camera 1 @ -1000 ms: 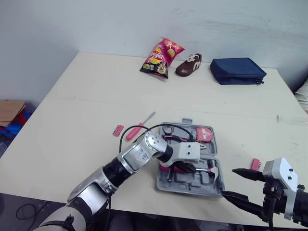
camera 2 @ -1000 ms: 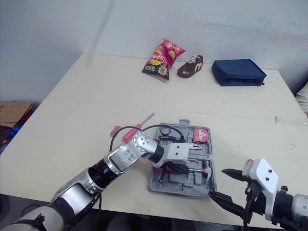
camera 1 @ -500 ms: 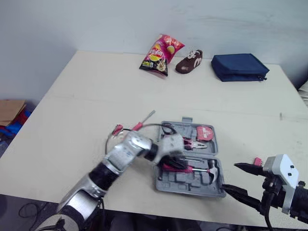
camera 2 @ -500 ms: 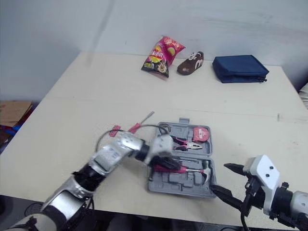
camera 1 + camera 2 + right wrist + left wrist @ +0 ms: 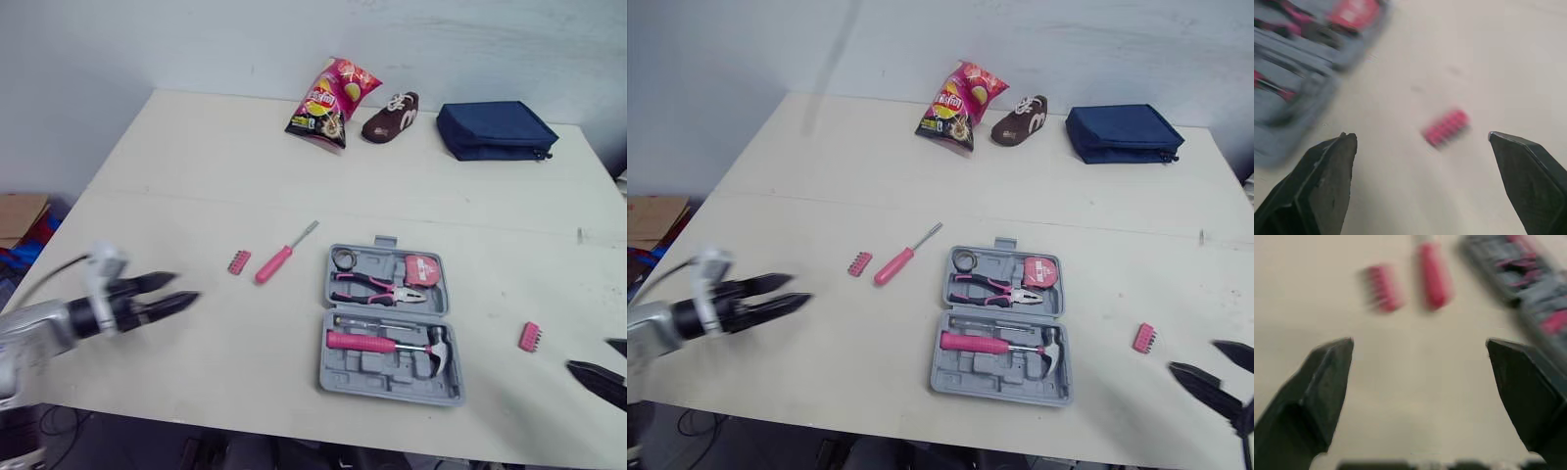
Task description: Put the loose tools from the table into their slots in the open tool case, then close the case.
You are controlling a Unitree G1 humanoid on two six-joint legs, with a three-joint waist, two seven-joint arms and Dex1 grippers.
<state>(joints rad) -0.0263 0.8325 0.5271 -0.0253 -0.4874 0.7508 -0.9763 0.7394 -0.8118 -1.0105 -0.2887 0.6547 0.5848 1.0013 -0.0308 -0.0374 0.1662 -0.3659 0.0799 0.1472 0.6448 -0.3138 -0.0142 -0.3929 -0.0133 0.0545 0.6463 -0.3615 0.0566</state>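
right gripper (image 5: 1193, 355): at the near right edge of the table (image 5: 176, 176); its two black fingers are spread wide with nothing between them.
left gripper (image 5: 186, 287): at the near left edge of the table, well apart from the case; fingers parted and holding nothing, tips pointing toward the robot's right.
tool case (image 5: 389, 323): grey, lying flat and open on the near part of the table, right of centre, between the two grippers and touched by neither.
near half of the case: a hammer (image 5: 382, 343) with a pink grip lies across its slot, head toward the right.
far half of the case: pink-handled pliers (image 5: 377, 289) sit in the middle, a red tape measure (image 5: 419, 271) in the right corner, a small dark ring (image 5: 343, 258) in the left corner.
right bit strip (image 5: 530, 336): pink, loose on the table to the right of the case and apart from it; in the right wrist view it lies ahead, between the spread fingers.
screwdriver (image 5: 279, 258): pink handle, loose on the table just left of the case's far half, not touching it; the metal shaft points away and to the right.
left bit strip (image 5: 238, 262): pink, loose, just beside the screwdriver's handle on its left, apart from it.
far edge of the table: a crisp bag (image 5: 328, 101), a brown shoe (image 5: 390, 115) and a navy pouch (image 5: 493, 130) in a row from left to right, well apart from the case.
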